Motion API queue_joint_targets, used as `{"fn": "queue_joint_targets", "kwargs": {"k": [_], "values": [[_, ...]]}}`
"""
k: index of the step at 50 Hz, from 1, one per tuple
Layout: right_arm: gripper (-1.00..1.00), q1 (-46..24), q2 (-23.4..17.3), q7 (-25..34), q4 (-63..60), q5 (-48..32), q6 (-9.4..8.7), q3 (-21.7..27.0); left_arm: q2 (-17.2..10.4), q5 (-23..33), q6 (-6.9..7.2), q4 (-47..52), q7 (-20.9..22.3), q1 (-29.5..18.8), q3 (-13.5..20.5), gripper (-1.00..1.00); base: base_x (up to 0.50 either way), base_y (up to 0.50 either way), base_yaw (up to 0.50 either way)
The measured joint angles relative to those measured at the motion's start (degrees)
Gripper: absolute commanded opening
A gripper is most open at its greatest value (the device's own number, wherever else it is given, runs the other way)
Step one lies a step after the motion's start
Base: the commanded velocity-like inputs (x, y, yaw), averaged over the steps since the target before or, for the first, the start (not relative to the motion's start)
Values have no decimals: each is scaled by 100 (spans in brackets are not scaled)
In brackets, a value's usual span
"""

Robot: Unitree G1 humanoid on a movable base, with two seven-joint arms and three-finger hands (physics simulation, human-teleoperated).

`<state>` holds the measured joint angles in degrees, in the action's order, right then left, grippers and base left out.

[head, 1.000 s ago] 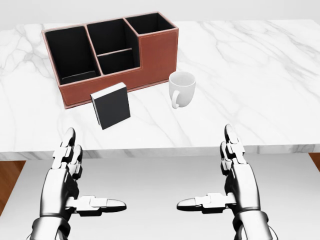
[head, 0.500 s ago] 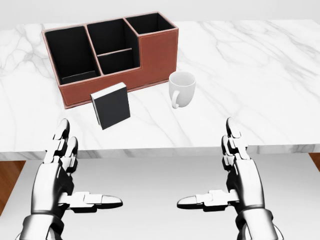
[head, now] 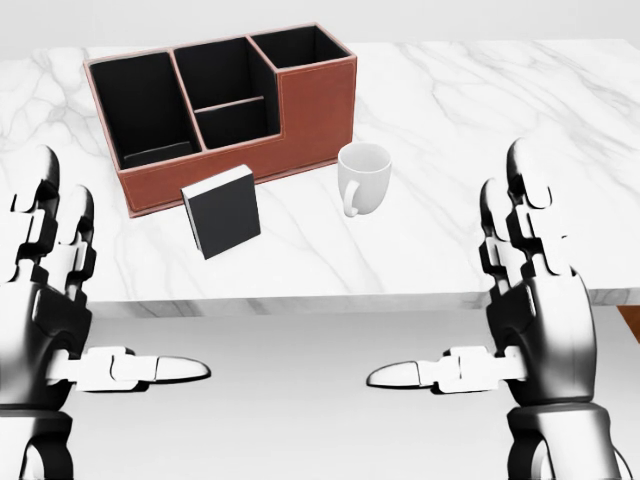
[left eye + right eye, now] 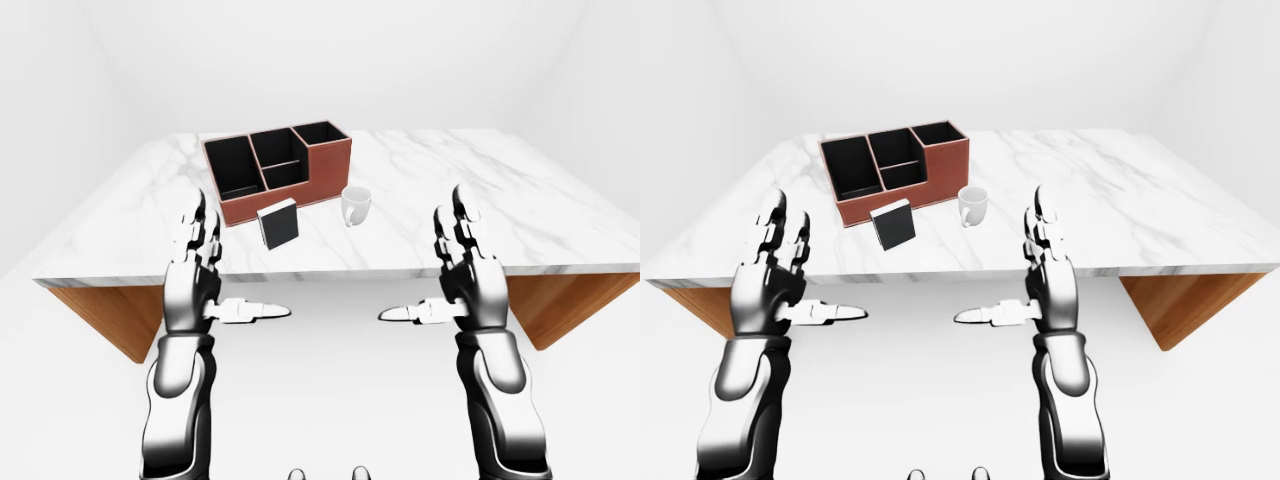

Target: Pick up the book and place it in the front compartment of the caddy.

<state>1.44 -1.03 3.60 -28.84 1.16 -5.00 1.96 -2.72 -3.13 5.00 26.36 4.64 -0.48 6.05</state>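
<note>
The marble bench (image 3: 480, 130) is carrying the brown caddy (image 3: 310, 105), sitting well beyond the left robot hand (image 3: 55, 300). The black book (image 3: 222, 210) is standing just below the caddy, above and between both hands, with the white mug (image 3: 365, 175) beside it. Left robot hand and right robot hand (image 3: 535, 300) are hovering with fingers spread, holding nothing.

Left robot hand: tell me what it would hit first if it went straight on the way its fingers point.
Probably nothing soon. The left robot hand points up the head view, left of the book and the caddy, over bare table. Depth is unclear, so the caddy's left end might be grazed.
</note>
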Motion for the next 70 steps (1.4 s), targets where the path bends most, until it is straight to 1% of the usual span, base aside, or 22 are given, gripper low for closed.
{"fn": "queue_joint_targets", "kwargs": {"k": [4,16,33,44,46,70], "values": [[100,11,2,20,-202,74,0,29,-5,-6,0,126,18,-9,28,100,0,9,0],[100,37,-3,18,-519,264,0,96,1,-20,0,354,56,-17,63,100,0,50,0],[100,43,-10,23,-590,321,0,94,-4,-24,0,502,74,-10,80,100,0,50,0],[100,-8,-4,17,-580,190,0,57,-12,-25,0,525,77,-11,91,100,0,1,0],[100,35,-1,28,-624,222,0,68,-12,-28,0,553,79,42,92,100,50,-8,0],[100,28,-6,62,-655,293,0,41,-9,-44,0,585,89,-14,99,100,50,-7,0]]}}
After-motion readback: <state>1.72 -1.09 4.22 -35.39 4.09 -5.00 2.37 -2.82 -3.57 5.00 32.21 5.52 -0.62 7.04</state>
